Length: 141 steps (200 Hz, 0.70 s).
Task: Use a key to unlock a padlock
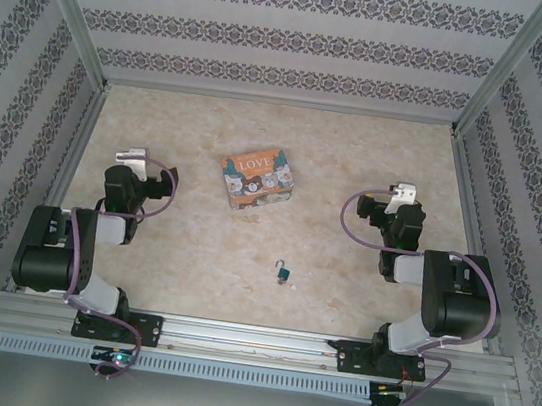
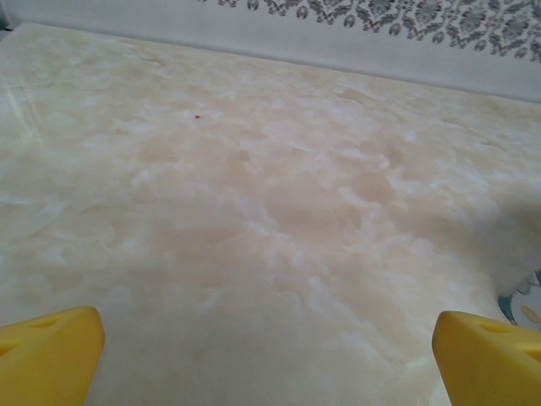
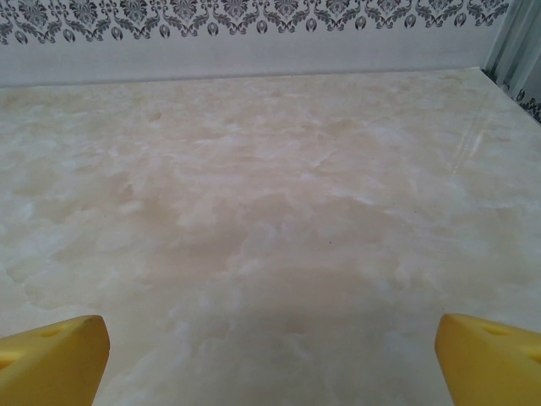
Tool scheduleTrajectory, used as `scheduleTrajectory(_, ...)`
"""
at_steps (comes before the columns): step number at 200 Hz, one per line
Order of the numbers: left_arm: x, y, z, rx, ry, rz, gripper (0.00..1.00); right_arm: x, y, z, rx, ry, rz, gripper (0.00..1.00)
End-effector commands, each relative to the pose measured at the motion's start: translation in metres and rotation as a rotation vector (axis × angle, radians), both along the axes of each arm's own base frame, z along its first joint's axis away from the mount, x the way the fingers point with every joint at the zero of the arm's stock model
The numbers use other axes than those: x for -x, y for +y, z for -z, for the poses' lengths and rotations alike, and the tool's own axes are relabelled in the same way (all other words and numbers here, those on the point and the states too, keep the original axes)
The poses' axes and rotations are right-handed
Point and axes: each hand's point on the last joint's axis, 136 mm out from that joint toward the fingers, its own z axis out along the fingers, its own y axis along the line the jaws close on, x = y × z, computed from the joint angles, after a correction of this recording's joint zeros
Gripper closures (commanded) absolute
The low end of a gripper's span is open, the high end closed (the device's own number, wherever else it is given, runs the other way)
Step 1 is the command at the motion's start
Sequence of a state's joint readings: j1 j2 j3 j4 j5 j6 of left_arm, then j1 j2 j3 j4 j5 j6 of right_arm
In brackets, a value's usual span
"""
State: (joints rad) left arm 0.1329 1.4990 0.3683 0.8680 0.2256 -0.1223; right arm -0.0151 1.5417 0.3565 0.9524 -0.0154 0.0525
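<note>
Reads "LOVE" on the box (image 1: 257, 183) at centre frame, with the padlock (image 1: 285, 272) lower right, well apart. Spread wide and empty: left gripper (image 2: 269, 355), right gripper (image 3: 270, 355).

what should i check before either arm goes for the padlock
1. Left gripper open and empty: ok, jaws wide apart, nothing between them.
2. Right gripper open and empty: ok, same.
3. Padlock found: ok, it lies on the table between the two arms, touched by neither.
4. Box out of the way: ok, it sits farther back, apart from the padlock.
5. Key found: cannot tell, too small to make out from above.
6. Padlock locked or open: cannot tell at this size.
</note>
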Motion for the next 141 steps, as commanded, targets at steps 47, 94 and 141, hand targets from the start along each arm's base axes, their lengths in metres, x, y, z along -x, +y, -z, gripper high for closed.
scheduleTrajectory(47,0.011,-0.004,0.001,-0.06,-0.135,0.008,0.01,-0.005,0.005,-0.011,0.006,-0.029,-0.017,0.02)
scheduleTrajectory(94,0.01,0.006,0.001,-0.061,-0.123,-0.06,0.01,-0.005,0.004,-0.01,0.008,-0.028,-0.016,0.02)
scheduleTrajectory(141,0.004,0.003,0.003,-0.08,-0.095,-0.054,0.01,-0.006,0.005,-0.01,0.007,-0.024,-0.017,0.02)
